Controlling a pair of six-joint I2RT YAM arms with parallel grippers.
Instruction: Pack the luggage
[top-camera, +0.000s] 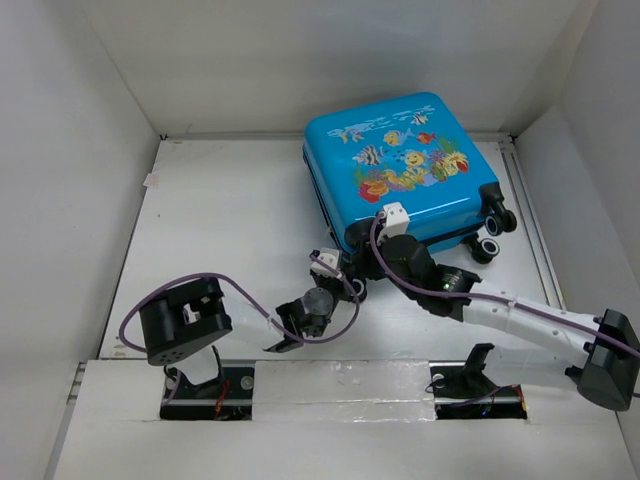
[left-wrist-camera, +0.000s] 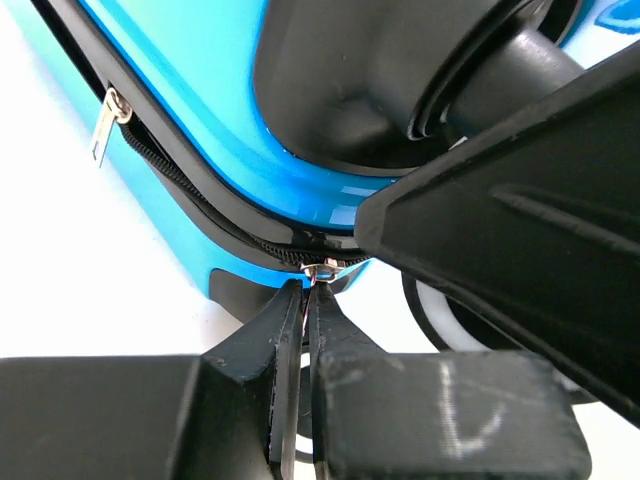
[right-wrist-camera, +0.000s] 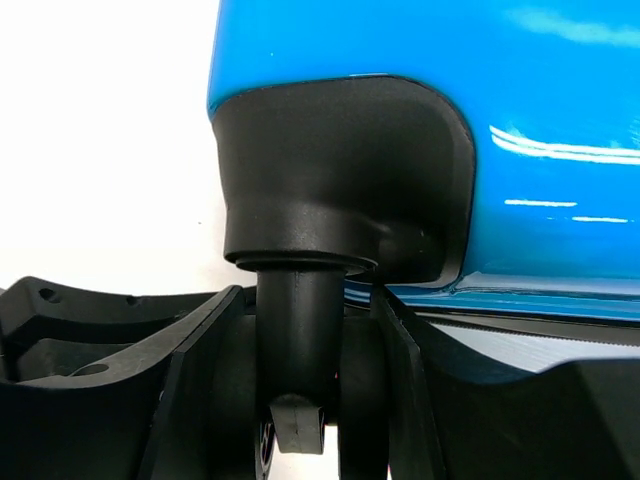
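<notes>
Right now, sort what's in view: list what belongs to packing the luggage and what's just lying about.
Job: luggage; zipper pull, pinched in the left claw; caster, held in the right claw.
Lying about: second zipper pull, untouched; small pale scrap at the table's left edge.

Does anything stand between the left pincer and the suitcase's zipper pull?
Nothing visible. The left pincer is shut on the zipper pull at the suitcase corner. The right pincer, holding the caster beside it, is not in between.
</notes>
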